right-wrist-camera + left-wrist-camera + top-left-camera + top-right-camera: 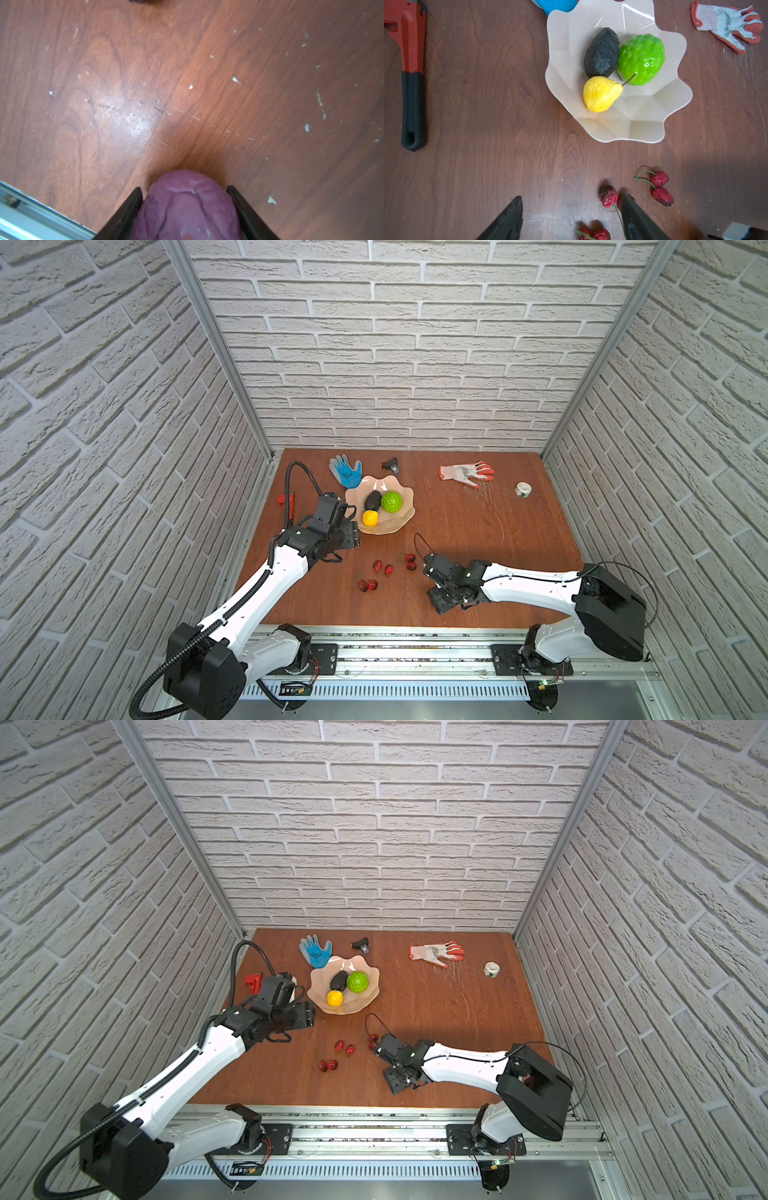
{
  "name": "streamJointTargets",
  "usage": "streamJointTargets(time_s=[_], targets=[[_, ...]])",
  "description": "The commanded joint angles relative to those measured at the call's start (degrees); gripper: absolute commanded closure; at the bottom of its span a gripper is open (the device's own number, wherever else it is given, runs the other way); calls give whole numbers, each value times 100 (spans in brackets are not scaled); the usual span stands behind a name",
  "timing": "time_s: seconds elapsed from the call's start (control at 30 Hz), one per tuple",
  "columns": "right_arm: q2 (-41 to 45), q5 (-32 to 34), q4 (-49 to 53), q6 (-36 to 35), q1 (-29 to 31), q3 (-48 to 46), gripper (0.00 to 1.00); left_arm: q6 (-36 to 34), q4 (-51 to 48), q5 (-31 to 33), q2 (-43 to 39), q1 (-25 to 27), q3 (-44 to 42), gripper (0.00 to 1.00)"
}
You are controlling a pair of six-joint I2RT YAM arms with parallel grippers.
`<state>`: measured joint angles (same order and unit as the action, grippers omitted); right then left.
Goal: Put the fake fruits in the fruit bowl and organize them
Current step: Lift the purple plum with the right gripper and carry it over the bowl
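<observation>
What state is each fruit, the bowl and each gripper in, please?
bowl, upright, three fruits inside.
avocado, in bowl.
green ball, in bowl.
pear, in bowl.
berries, loose on table.
left gripper, open, empty.
right gripper, shut on purple fruit.
purple fruit, in right gripper.

Bare tabletop point(457, 531) is stretching right of the fruit bowl point(395, 524), leaving open passage. Behind the bowl, the blue glove point(346, 472) is lying against its rim. At its left, the wide-open left gripper point(571, 196) is crowding the edge. Toward the arm bases, red stemmed berries point(388, 569) are lying scattered, with the right gripper point(184, 190), clamping the purple fruit point(187, 207), sitting beside them.
</observation>
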<state>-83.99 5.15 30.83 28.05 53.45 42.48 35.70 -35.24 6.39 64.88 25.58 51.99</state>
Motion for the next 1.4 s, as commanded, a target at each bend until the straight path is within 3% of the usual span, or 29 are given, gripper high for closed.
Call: streamJointTargets(time_s=[0.0,0.37,0.6,0.77,1.03,1.37], targets=[[34,1,4,-53,-10,124,42,-25,38,99,-34,35,-22,26],[239,25,446,-219,-15,506,49,56,131,104,59,35,-72,26],[175,-40,1028,-791,-50,1825,49,182,167,373,-77,25,-265,25],[-557,-109,1354,-1481,-189,3254,49,244,31,336,-242,-6,-363,25],[-1933,-420,1194,-2023,-577,5013,49,317,-365,537,-758,-78,-453,25],[-3528,-624,940,-2053,-991,6306,49,357,-959,855,-1665,-201,-495,23]])
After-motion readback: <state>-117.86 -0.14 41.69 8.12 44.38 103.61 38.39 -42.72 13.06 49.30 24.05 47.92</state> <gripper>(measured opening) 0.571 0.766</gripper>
